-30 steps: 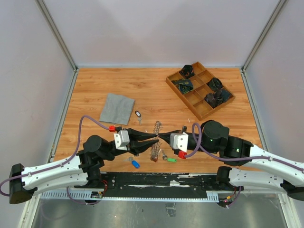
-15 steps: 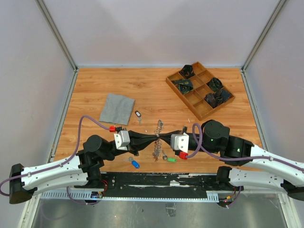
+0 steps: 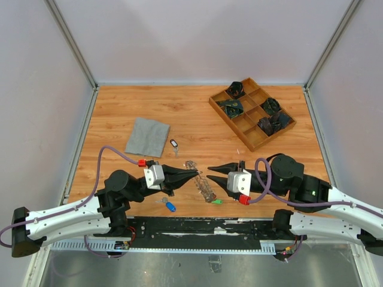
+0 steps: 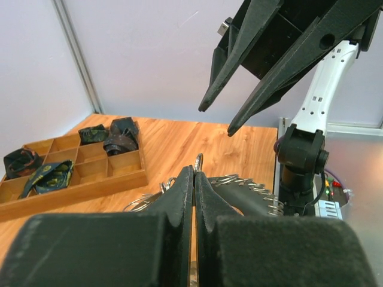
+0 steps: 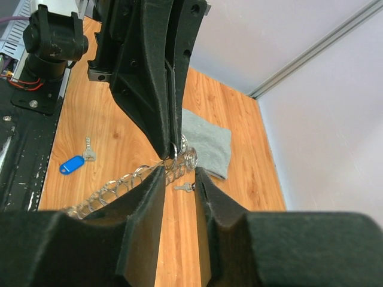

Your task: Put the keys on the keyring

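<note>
Where the desk meets the arm bases, at 6 o'clock in the top view, two loose keys lie flat. The blue-tagged key sits toward 7 o'clock. The green-tagged key sits toward 5 o'clock, just beside the near end of the keyring; whether they touch cannot be told.

The keyring appears edge-on as a long, coil-like band of silver rings and keys. It runs from that near end up toward 11 o'clock.

The left hand reaches in from 9 o'clock. Its fingers are pressed together and pinch a loop of the keyring at their tips. In the right wrist view the band trails away from that pinch.

The right hand faces it from 3 o'clock. Its fingers are spread and hold nothing, and their tips are near the keyring but apart from it. In the left wrist view this hand hangs clear above the band.

Farther out, at 11 o'clock of the pinch, lies a dark-tagged key. Beyond it, toward 10 o'clock, a grey cloth lies flat. At 1 o'clock, near the far edge of the desk, stands a wooden tray set at an angle. Several of its compartments hold dark folded items.
</note>
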{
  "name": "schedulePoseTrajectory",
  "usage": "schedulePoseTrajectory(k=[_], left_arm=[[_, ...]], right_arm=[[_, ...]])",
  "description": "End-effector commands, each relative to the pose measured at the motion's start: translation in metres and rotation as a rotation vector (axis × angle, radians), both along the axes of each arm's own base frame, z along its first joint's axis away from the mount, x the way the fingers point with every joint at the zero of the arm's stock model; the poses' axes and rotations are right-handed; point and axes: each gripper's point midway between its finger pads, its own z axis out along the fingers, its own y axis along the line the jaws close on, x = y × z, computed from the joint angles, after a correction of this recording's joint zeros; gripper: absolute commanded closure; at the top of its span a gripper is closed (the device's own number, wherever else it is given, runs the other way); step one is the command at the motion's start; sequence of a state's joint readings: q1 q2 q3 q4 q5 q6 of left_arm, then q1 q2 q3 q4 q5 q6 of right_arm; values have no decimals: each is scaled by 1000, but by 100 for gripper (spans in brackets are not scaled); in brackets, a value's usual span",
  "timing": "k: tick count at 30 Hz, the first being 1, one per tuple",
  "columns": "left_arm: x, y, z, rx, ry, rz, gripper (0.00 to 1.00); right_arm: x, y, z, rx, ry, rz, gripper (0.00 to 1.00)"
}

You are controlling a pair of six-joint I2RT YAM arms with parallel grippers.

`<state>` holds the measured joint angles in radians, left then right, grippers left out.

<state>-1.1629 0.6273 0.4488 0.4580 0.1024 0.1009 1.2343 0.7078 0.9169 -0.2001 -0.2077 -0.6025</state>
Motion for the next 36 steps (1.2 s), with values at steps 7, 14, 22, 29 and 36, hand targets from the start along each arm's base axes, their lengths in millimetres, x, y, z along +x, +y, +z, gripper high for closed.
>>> schedulePoseTrajectory(k=[7,14,22,29,36], left_arm=[[-7,6,25,-71,-70,-19,100],[-12,2,16,6,-110,-47,100],[-14,-4,7,111,-151,-74,100],[-13,-3,7,137,-167,-72,100],[-15,-3,7,163,-177,-81,99]], right_arm=[[-9,7,-6,-19,55,40,72],[-11,13,-8,-49,94,57,69],[-15,16,-19,-123,156,67,76],[-15,13,-37,-220,189,59,72],[-9,16,-43,-252,187,34,73]])
